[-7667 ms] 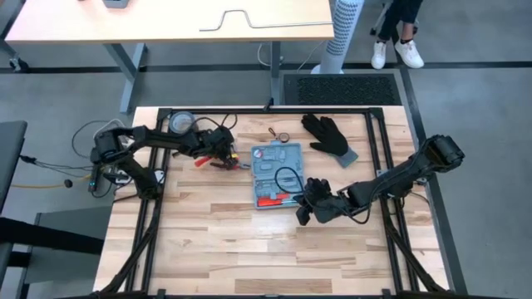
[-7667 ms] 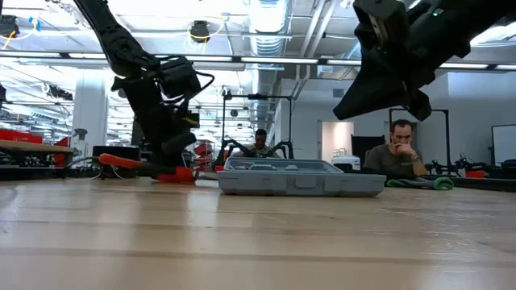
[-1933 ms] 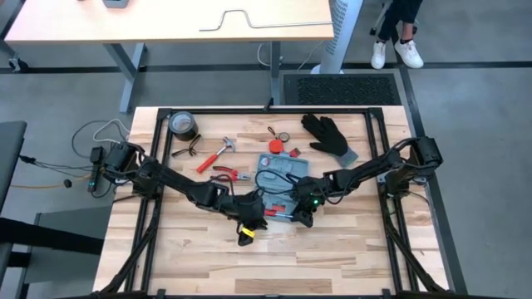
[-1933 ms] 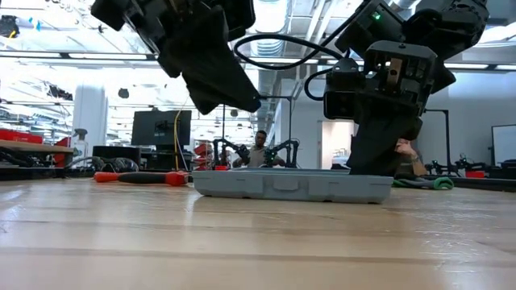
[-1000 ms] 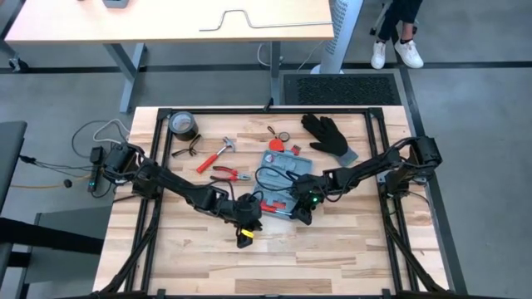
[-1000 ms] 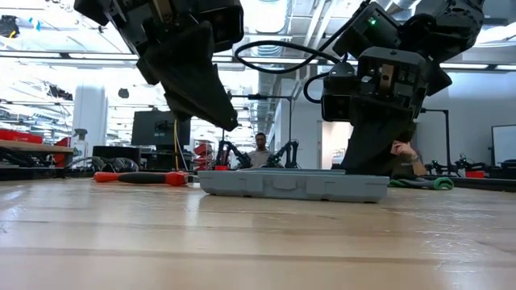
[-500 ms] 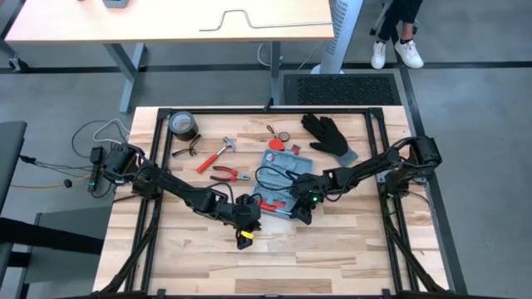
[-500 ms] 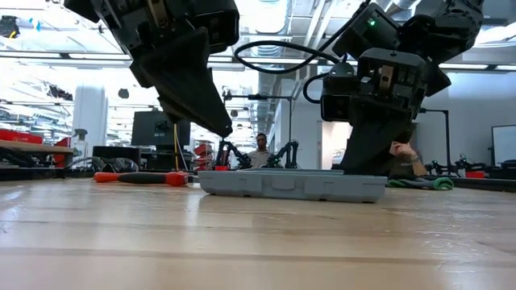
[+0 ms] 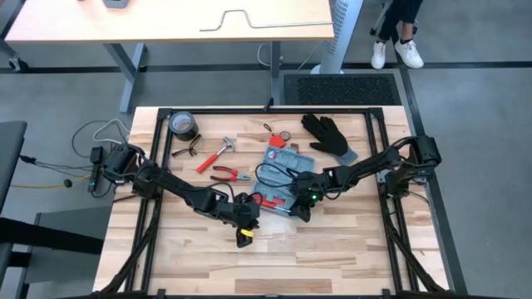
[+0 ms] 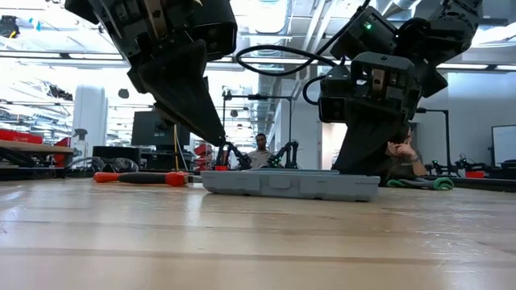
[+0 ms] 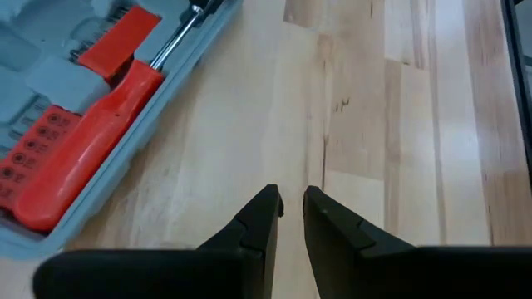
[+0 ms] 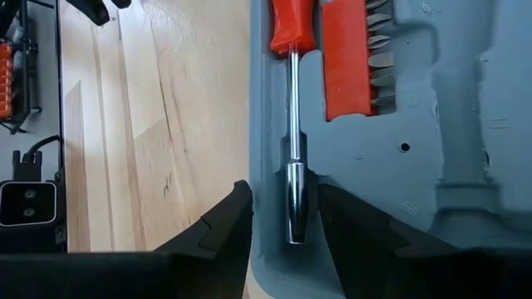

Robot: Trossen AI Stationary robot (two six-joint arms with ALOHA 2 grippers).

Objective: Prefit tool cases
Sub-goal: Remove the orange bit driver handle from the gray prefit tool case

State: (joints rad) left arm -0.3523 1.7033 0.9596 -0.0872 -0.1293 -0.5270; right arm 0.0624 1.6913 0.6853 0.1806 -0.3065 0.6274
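The left tool (image 9: 243, 218) hangs low over bare wood at the near middle of the table (image 9: 332, 249), just off the near left corner of the tool case (image 9: 283, 178). Its own wrist camera shows its two dark fingers (image 11: 264, 218) nearly pressed together, only a thin slit between the tips, with nothing held and the case's blue-grey rim just beside them.

A little farther in, the right tool (image 9: 304, 205) is down at the near edge of the case. Its spread fingers (image 12: 229, 218) straddle that end wall, one outside over the wood and one inside the tray, with the steel shaft of a screwdriver (image 12: 293, 108) lying between them; whether the pads actually touch the plastic is hard to tell.

The case lies open and flat near the table's centre, turned slightly askew to the table edges. In its grey recesses sit the orange-handled screwdriver and an orange bit holder (image 12: 347, 60).

Left of the case lie red-handled pliers (image 9: 225, 174), then a hammer (image 9: 217, 154). Beyond the case rest a small red object (image 9: 277, 142) and a small ring (image 9: 283, 135). At the far side, a dark tape roll (image 9: 183, 124) sits toward the left corner and a black glove (image 9: 327, 135) toward the right.

From table height, a seated person (image 10: 260, 148) shows in the room behind.
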